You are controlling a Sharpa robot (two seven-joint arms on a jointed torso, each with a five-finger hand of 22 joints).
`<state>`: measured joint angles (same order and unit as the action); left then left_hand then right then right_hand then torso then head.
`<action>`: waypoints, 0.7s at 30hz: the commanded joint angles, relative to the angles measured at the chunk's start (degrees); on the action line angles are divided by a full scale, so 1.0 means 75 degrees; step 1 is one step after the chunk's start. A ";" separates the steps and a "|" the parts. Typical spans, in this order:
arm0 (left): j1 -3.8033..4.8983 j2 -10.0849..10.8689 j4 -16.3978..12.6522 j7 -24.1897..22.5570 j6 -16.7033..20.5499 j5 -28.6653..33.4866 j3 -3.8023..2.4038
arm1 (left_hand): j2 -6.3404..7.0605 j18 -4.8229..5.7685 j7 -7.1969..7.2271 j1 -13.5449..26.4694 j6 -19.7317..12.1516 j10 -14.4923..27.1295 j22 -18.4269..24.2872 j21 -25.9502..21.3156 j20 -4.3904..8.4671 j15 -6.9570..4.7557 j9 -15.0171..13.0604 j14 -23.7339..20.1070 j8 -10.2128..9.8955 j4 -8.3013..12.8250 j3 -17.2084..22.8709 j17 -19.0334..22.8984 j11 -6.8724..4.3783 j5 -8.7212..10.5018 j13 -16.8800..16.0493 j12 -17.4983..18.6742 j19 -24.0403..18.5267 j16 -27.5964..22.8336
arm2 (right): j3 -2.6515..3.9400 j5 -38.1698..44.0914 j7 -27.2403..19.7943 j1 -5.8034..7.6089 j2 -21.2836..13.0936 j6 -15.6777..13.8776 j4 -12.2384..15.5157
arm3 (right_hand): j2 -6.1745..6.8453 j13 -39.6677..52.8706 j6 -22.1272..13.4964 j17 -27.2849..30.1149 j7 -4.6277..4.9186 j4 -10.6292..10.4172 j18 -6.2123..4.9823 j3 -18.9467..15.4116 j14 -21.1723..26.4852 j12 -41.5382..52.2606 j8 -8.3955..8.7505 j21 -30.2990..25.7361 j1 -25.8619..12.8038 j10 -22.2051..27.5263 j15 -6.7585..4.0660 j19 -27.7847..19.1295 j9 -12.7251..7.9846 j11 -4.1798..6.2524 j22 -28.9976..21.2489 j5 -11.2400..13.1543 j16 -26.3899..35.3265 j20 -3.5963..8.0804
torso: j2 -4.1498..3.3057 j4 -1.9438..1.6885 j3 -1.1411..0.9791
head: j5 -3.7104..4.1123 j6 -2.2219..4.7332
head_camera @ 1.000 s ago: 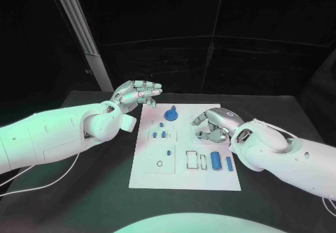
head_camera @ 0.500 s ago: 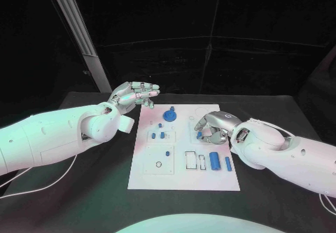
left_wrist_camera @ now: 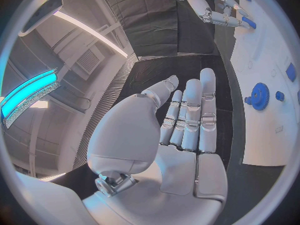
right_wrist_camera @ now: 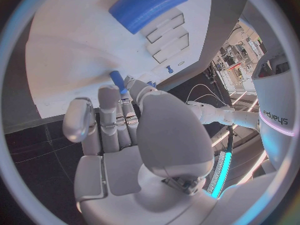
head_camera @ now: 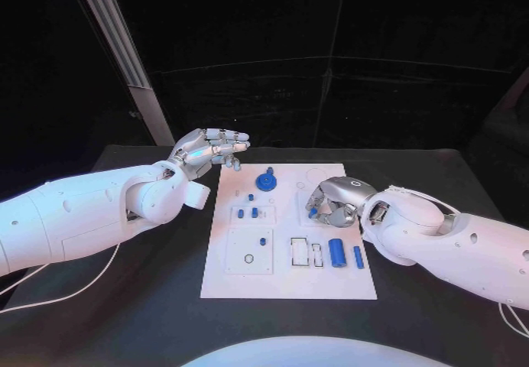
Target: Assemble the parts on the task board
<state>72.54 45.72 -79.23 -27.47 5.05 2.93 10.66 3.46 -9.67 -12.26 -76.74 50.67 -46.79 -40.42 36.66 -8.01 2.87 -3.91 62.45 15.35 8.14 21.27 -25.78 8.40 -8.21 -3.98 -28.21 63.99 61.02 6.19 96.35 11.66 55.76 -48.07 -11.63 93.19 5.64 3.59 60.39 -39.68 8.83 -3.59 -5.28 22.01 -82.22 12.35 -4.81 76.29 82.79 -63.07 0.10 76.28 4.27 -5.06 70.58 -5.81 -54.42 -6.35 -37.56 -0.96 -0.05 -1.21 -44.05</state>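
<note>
**Both hands at the board, a blue peg in my right**

My left hand [head_camera: 212, 149] hung above the black table [head_camera: 132, 290] just off the far left corner of the task board [head_camera: 289, 287], palm up, fingers nearly straight and close together with nothing in them. In my left wrist view the fingers [left_wrist_camera: 190, 120] lay side by side, nearly straight, and bare.

On the white board itself, the blue gear [head_camera: 267, 182] stood near the far edge with a small knob [head_camera: 271, 170] just beyond it. Closer in, small blue pegs [head_camera: 248, 214] sat in a rectangular recessed panel, and one more small peg [head_camera: 262, 241] stood in the larger panel nearer me. Further right, narrow rectangular slots [head_camera: 301, 251] lay beside a thick blue cylinder [head_camera: 337, 253] and a thinner blue rod [head_camera: 358, 257], both lying flat on the board.

My right hand [head_camera: 331, 202] rested low over the board's right side, fingers curled inward. In my right wrist view the fingertips [right_wrist_camera: 119, 96] pinched a slim blue peg [right_wrist_camera: 117, 81], its far end close to the board's surface; I could not tell whether it touched.
</note>
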 commanded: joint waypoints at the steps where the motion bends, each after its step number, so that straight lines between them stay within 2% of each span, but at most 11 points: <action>1: 0.0013 -0.0002 -0.0003 -0.0001 -0.0095 0.0029 -0.0006 | -0.0015 -0.0110 0.0007 0.0026 -0.0048 0.0042 0.0006 -0.0025 -0.0034 0.0006 0.0006 -0.0068 0.0040 0.0006 -0.0038 0.0013 -0.0011 -0.0031 0.0008 -0.0026 0.0006 0.0023 | 0.0002 0.0038 0.0011 0.0010 0.0023 -0.0021 -0.0024 | -0.0079 0.0008 0.0104 -0.0033 -0.0003 0.0036 0.0066 0.0154 -0.0050 0.0020 -0.0037 0.0068 0.0075 -0.0137 -0.0022 0.0071 0.0007 0.0027 0.0079 0.0115 -0.0067 0.0011 | -0.0003 -0.0003 0.0005 | 0.0018 -0.0009; 4: 0.0013 -0.0003 -0.0003 0.0003 -0.0105 0.0029 -0.0006 | -0.0015 -0.0110 0.0007 0.0026 -0.0048 0.0042 0.0006 -0.0025 -0.0034 0.0006 0.0006 -0.0068 0.0040 0.0006 -0.0038 0.0013 -0.0011 -0.0031 0.0008 -0.0026 0.0006 0.0023 | 0.0002 0.0134 0.0051 0.0010 0.0046 -0.0085 -0.0063 | -0.0132 0.0017 0.0187 -0.0079 -0.0003 0.0110 0.0084 0.0328 -0.0069 0.0016 -0.0053 0.0134 0.0188 -0.0264 -0.0043 0.0129 0.0009 0.0044 0.0164 0.0217 -0.0118 0.0031 | -0.0007 -0.0002 0.0004 | 0.0021 -0.0018; 7: 0.0013 -0.0003 -0.0005 0.0014 -0.0118 0.0029 -0.0006 | -0.0015 -0.0110 0.0007 0.0026 -0.0048 0.0042 0.0006 -0.0025 -0.0034 0.0006 0.0006 -0.0068 0.0040 0.0006 -0.0038 0.0013 -0.0011 -0.0031 0.0008 -0.0026 0.0006 0.0023 | 0.0002 0.0363 0.0075 0.0010 0.0070 -0.0238 -0.0094 | -0.0177 0.0045 0.0300 -0.0155 -0.0013 0.0379 0.0117 0.0663 -0.0093 0.0051 -0.0085 0.0251 0.0494 -0.0476 -0.0085 0.0225 0.0012 0.0077 0.0315 0.0254 -0.0198 0.0073 | -0.0006 0.0000 0.0000 | 0.0023 -0.0035; 10: 0.0013 -0.0002 -0.0006 0.0027 -0.0132 0.0029 -0.0006 | -0.0021 -0.0110 0.0003 0.0033 -0.0050 0.0046 0.0010 -0.0028 -0.0036 0.0008 0.0005 -0.0072 0.0045 0.0001 -0.0043 0.0019 -0.0009 -0.0030 0.0007 -0.0033 0.0004 0.0024 | 0.0002 0.0499 0.0084 0.0009 0.0079 -0.0344 -0.0101 | -0.0169 0.0058 0.0358 -0.0194 -0.0016 0.0533 0.0142 0.0906 -0.0102 0.0057 -0.0094 0.0335 0.0588 -0.0589 -0.0090 0.0285 0.0007 0.0086 0.0421 0.0244 -0.0246 0.0089 | -0.0010 -0.0002 -0.0002 | 0.0028 -0.0044; 15: 0.0013 0.0004 -0.0008 0.0057 -0.0161 0.0029 -0.0006 | -0.0024 -0.0109 0.0002 0.0037 -0.0052 0.0049 0.0011 -0.0030 -0.0037 0.0009 0.0005 -0.0074 0.0047 -0.0003 -0.0046 0.0022 -0.0008 -0.0030 0.0007 -0.0036 0.0003 0.0025 | 0.0002 0.0602 0.0058 0.0007 0.0075 -0.0528 -0.0013 | -0.0109 0.0068 0.0404 -0.0217 -0.0020 0.0618 0.0154 0.1090 -0.0108 0.0045 -0.0093 0.0391 0.0528 -0.0668 -0.0091 0.0310 -0.0002 0.0095 0.0486 0.0241 -0.0286 0.0095 | 0.0005 0.0006 0.0003 | 0.0024 -0.0067; 21: 0.0012 0.0011 -0.0017 0.0102 -0.0223 0.0029 -0.0005 | -0.0028 -0.0109 0.0001 0.0042 -0.0054 0.0052 0.0013 -0.0032 -0.0039 0.0011 0.0005 -0.0076 0.0049 -0.0006 -0.0048 0.0025 -0.0006 -0.0030 0.0007 -0.0040 0.0001 0.0026 | 0.0001 0.0583 0.0021 0.0005 -0.0019 -0.0850 0.0323 | -0.0034 0.0074 0.0441 -0.0241 -0.0029 0.0619 0.0157 0.1148 -0.0115 0.0022 -0.0091 0.0415 0.0370 -0.0704 -0.0093 0.0313 -0.0007 0.0104 0.0513 0.0261 -0.0326 0.0096 | 0.0015 0.0016 0.0003 | 0.0029 -0.0047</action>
<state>72.54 45.79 -79.27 -26.91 4.52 2.93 10.67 3.46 -9.67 -12.26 -76.74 50.67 -46.79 -40.38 36.66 -8.01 3.07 -3.91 62.24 15.35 8.14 21.27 -25.69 8.40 -8.21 -3.98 -28.21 63.99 61.02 6.17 99.69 11.98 55.68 -48.17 -14.70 94.99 4.96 3.64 63.29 -41.42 8.50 1.06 -4.95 30.27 -82.73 12.35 -5.32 79.17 86.11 -66.36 -0.42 78.15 4.20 -5.84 74.37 -3.75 -56.63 -5.52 -37.53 -0.88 -0.03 -0.98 -44.46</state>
